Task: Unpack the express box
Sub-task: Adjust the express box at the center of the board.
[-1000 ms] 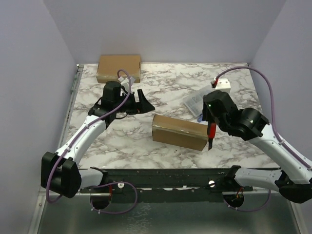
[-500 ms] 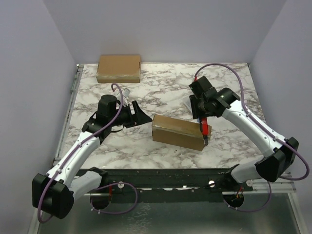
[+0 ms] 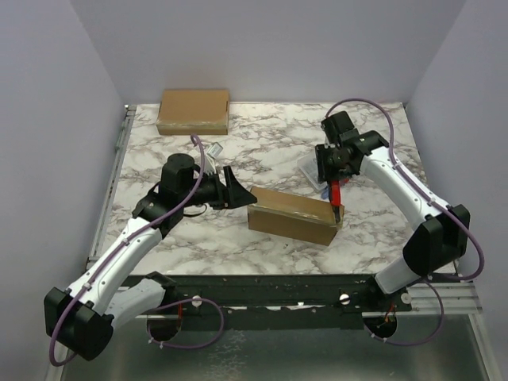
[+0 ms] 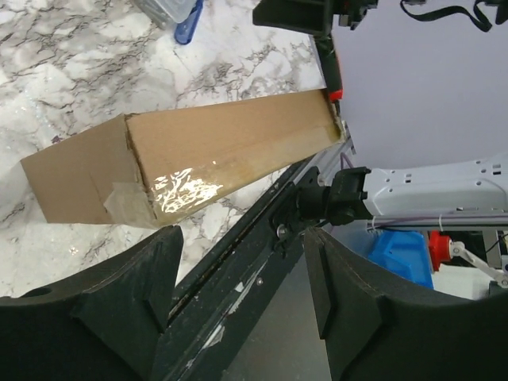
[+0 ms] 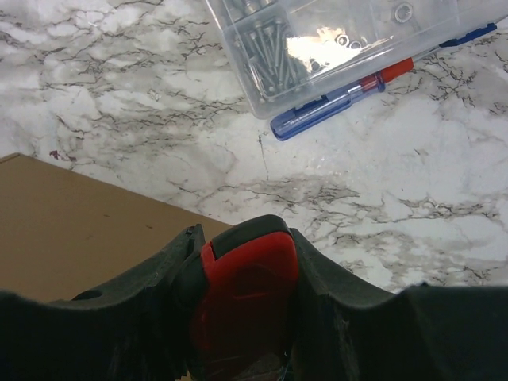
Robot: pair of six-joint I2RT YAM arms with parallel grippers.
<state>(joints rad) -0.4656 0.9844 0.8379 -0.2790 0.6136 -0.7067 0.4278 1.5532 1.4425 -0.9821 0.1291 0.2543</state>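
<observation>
Slitting the seal looks like the step in hand: the long brown cardboard express box point(image 3: 292, 214) lies closed in the middle of the marble-patterned table point(image 3: 198, 238). The right gripper point(image 3: 335, 181) clamps a red-handled cutter point(image 3: 336, 198), its tip at the box's right end. The left gripper point(image 3: 238, 189) gapes empty just beside the left end. Next it probably must brace the box while the blade runs the taped seam. Counted: two boxes, the other a flat tan cardboard box point(image 3: 194, 111) at the far left corner; one cutter; one clear plastic screw case point(image 5: 333, 44); one blue-and-red pen-shaped tool point(image 5: 341, 99).

long brown cardboard express box point(image 3: 292, 215), taped shut, flat on the marble table's near centre
</observation>
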